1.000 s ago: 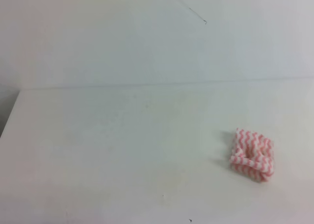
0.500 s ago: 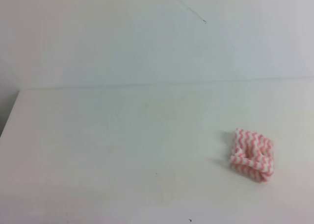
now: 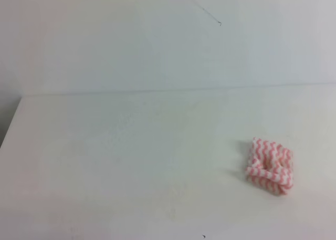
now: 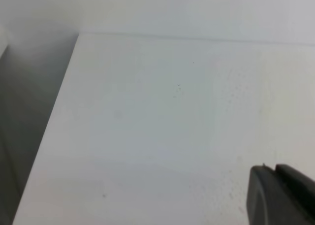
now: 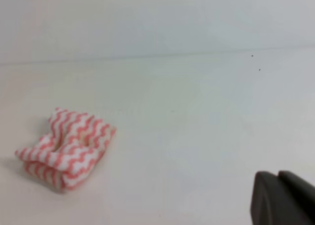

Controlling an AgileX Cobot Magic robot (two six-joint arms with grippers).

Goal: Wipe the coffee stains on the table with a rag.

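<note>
One rag (image 3: 269,165), pink-and-white zigzag, lies folded on the right part of the white tabletop (image 3: 131,156), touching nothing else. Two grippers peek in low: the right gripper (image 5: 278,181) has its jaws closed on nothing, well apart from the rag; the left gripper (image 4: 274,173) also looks closed.

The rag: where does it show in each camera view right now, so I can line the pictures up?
Exterior high: the rag lies right of centre, in the lower half, on the table.
Left wrist: not in it; only bare tabletop and dark finger tips at lower right.
Right wrist: the rag lies at lower left.
Shared landmark: the table's far edge against the wall.
</note>
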